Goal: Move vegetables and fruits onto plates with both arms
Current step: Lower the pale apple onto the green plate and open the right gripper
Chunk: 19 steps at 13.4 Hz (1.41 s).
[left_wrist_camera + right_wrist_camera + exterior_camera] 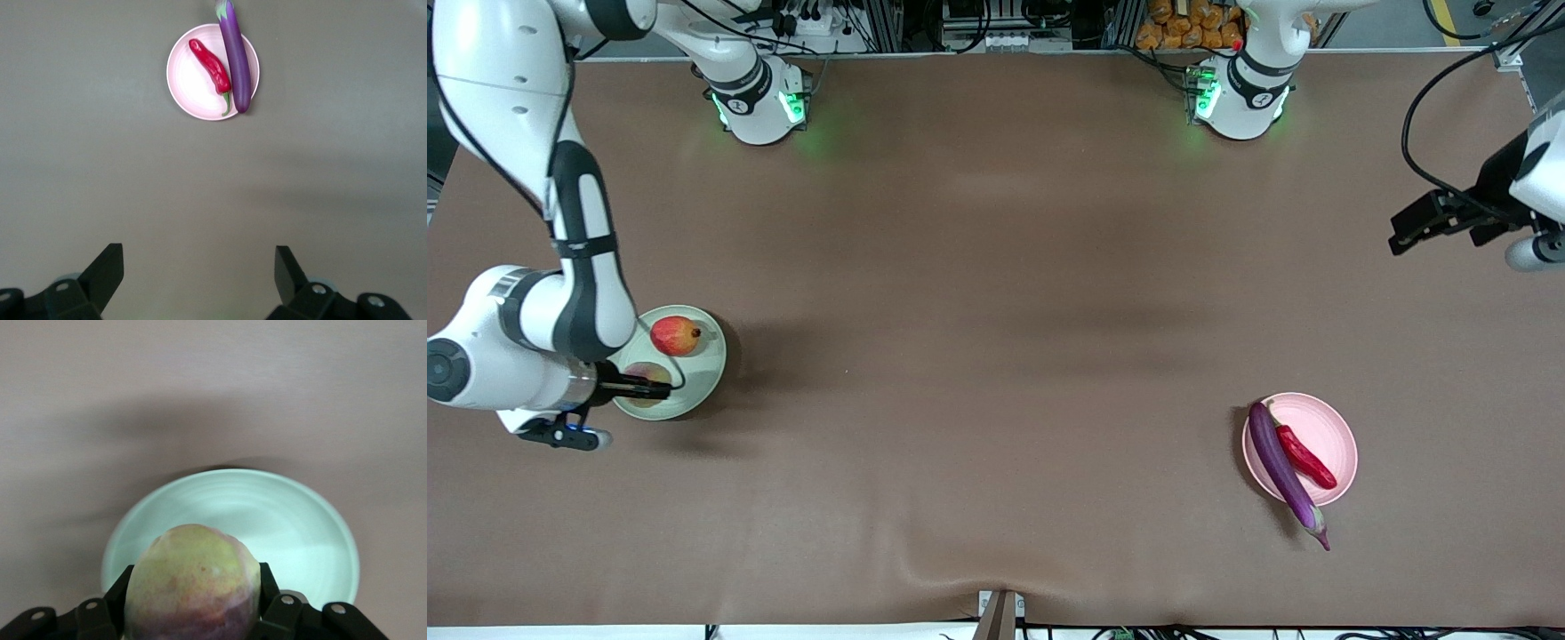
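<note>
My right gripper [647,388] is shut on the yellow-green fruit with a pink blush [651,373] and holds it over the pale green plate [703,373], at the right arm's end of the table. In the right wrist view the fruit [192,583] sits between the fingers [272,587] over the plate [267,513]. The red fruit [676,336] lies on the same plate. The purple eggplant [1279,462] and red chili [1305,458] lie on the pink plate [1329,431]. My left gripper [1405,233] is open and empty, high over the table's left-arm end; its wrist view shows the pink plate [190,87], chili [211,63] and eggplant [235,57].
The eggplant's stem end overhangs the pink plate's rim on the side nearer the front camera. The brown table cover [996,356] is bare between the two plates. A small clamp [1000,613] sits at the table's near edge.
</note>
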Each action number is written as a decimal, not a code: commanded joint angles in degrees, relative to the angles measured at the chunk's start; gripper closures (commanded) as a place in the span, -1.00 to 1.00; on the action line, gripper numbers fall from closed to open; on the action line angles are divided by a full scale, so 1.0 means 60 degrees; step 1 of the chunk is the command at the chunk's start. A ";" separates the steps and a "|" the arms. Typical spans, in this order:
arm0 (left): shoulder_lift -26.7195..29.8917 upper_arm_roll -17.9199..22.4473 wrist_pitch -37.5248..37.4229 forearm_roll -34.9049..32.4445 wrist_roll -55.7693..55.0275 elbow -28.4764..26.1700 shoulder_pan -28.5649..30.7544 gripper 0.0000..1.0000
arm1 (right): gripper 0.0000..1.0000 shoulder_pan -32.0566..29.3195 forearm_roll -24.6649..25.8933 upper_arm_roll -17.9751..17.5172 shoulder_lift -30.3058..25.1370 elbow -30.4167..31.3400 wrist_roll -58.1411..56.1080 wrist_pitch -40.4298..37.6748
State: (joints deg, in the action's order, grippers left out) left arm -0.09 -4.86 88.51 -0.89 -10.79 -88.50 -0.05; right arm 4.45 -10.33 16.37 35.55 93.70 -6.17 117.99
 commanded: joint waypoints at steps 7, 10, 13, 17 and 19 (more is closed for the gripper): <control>0.0762 0.0062 0.0232 0.0119 0.0128 -0.0719 -0.0123 -1.00 | -1.00 -0.0185 -0.0665 -0.0224 0.0169 0.0116 -0.0291 0.0185; 0.0732 0.0048 0.0233 0.0133 0.0011 -0.0675 -0.0138 -1.00 | -1.00 0.0165 -0.0738 -0.0239 -0.0152 -0.0452 -0.0291 -0.1229; 0.0703 0.0048 0.0233 0.0119 0.0011 -0.0616 -0.0094 -1.00 | -1.00 0.0473 -0.0738 -0.0224 -0.0503 -0.2106 -0.0232 -0.3764; 0.0747 0.0062 0.0175 0.0090 0.0040 -0.0631 -0.0050 -1.00 | -1.00 0.0343 -0.0592 -0.0166 -0.0798 -0.4785 -0.0349 -0.6474; 0.0776 0.0062 0.0175 0.0075 0.0011 -0.0645 -0.0050 -1.00 | -1.00 0.0488 -0.0505 -0.0107 -0.1088 -0.5274 -0.0306 -0.7530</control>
State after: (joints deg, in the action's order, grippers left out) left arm 3.70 -4.49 89.36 -0.88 -10.79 -92.01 -0.61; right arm 7.21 -14.13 15.60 29.06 66.00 -7.32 77.72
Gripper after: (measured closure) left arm 0.000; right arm 0.000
